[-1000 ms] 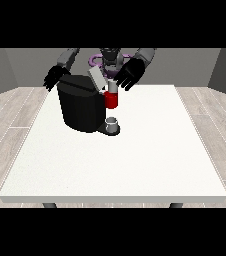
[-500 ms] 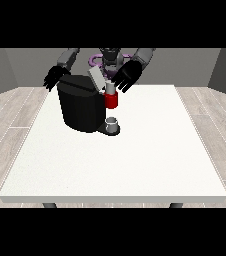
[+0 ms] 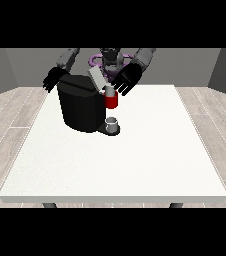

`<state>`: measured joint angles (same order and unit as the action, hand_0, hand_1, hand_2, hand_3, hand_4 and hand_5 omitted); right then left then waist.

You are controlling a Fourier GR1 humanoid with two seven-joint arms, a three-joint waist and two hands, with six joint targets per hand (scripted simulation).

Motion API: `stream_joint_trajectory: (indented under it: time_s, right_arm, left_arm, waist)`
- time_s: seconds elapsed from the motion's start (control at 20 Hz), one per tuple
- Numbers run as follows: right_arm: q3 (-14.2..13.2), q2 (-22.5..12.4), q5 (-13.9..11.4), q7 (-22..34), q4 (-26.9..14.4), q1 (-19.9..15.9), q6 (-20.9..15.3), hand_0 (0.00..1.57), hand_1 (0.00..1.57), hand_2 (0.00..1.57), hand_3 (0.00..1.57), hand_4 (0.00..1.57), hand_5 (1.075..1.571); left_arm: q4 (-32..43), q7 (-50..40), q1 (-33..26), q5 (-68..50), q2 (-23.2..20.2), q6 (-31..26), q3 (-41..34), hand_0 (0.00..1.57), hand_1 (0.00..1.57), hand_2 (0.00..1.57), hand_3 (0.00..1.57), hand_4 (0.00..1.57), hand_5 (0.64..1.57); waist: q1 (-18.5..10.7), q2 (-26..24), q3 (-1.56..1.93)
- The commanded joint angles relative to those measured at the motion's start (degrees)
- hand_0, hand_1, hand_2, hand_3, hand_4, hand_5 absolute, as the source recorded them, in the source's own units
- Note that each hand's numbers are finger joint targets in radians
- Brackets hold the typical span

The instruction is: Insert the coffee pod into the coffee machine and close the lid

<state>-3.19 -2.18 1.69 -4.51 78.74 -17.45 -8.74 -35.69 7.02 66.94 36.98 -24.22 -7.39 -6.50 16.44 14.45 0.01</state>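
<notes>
The hand at the view's right [image 3: 126,80] hovers with fingers spread, holding the grey pod, just above a red thing at the machine [image 3: 111,101]. The lid [image 3: 97,79] stands raised on the coffee machine [image 3: 82,107]. The grey pod sits between those fingers. The hand at the view's left [image 3: 53,80] hangs relaxed behind the machine.

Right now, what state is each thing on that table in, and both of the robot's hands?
coffee machine: upright on the white table, lid raised and tilted.
red thing at the machine: beneath the raised lid.
grey cup: upright on the machine's base.
hand at the view's right: holding the grey pod, fingers spread, beside the lid.
hand at the view's left: open, behind the machine.
</notes>
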Motion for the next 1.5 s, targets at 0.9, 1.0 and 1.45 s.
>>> stream_joint_trajectory:
  time_s: [0.9, 1.0, 1.45]
  right_arm:
    - [-1.62, -1.11, 0.43, 0.61, -1.50, -1.73, -0.75, 0.00, 0.00, 0.00, 0.00, 0.44, 1.571]
    - [-0.64, -0.69, 0.68, 0.10, 0.80, -1.97, -0.07, 0.00, 0.00, 0.00, 0.00, 0.43, 1.571]
    - [-2.33, -1.17, 1.19, -1.02, -2.59, -3.04, -0.50, 0.00, 0.00, 0.00, 0.00, 0.41, 1.571]
  left_arm:
    - [0.58, -0.40, -0.10, 2.47, 1.53, -1.12, 1.29, 1.12, 1.12, 1.16, 0.99, 0.44, 1.571]
    - [1.66, 0.97, 1.03, 2.48, -2.32, -0.65, -0.35, 1.09, 1.09, 1.13, 0.96, 0.40, 1.571]
    - [0.49, 2.27, 1.56, 3.44, -2.13, -2.00, 0.62, 1.02, 1.02, 1.09, 0.90, 0.37, 1.571]
  waist:
    - [-1.05, 0.00, 0.01]
    - [0.71, 2.26, -0.01]
    - [-1.41, 2.39, 0.00]
